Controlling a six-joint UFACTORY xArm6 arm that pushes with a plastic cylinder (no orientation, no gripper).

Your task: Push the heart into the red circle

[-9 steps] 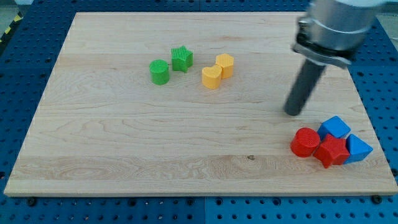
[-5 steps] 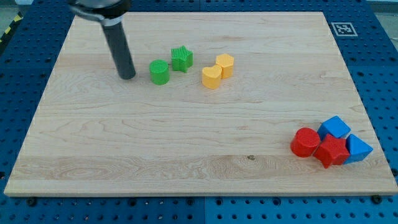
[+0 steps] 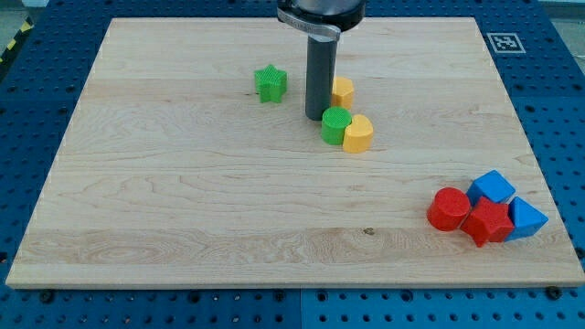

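Observation:
The yellow heart (image 3: 358, 133) lies right of the board's centre, touching the green round block (image 3: 335, 125) on its left. My tip (image 3: 317, 116) stands just to the upper left of the green round block, against it. The red circle (image 3: 448, 208) sits at the lower right, touching the red star-like block (image 3: 487, 223). A wide stretch of board separates the heart from the red circle.
A yellow hexagonal block (image 3: 342, 90) is partly hidden behind the rod. A green star (image 3: 271, 83) lies to the rod's left. Two blue blocks, one (image 3: 494, 186) and another (image 3: 526, 217), sit with the red ones near the wooden board's (image 3: 183, 210) right edge.
The rod swept from the left side to the centre. It pushed the green round block right and down into the heart, which moved right and down too. The green star shifted slightly.

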